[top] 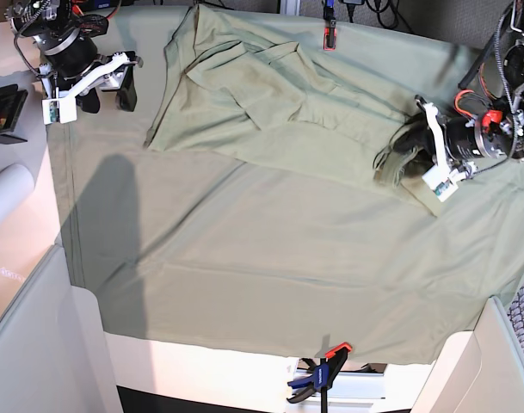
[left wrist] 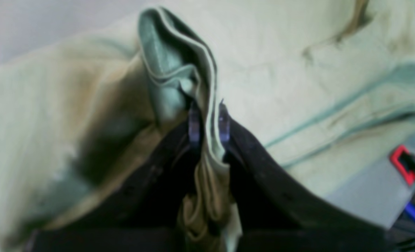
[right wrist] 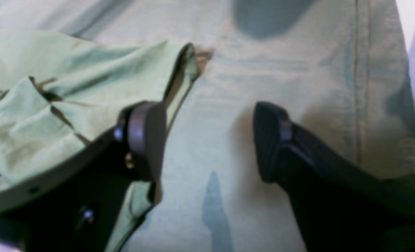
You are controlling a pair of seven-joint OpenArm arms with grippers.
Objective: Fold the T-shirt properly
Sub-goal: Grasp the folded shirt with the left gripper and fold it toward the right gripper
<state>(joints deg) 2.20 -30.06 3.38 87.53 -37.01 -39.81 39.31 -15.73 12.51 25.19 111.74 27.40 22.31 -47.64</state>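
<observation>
Tabletop cloth (top: 244,258) clamped flat. T-shirt (top: 270,103) crumpled at far side. Left gripper (left wrist: 209,122) jaws pinch its right edge; right gripper (right wrist: 209,140) jaws wide, empty, far left. Risk: one-sided pull drags the shirt, bunching it.

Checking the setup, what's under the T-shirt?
The T-shirt lies on a large green cloth covering the table. What's beneath the cloth is hidden. The left gripper pinches its edge.
</observation>
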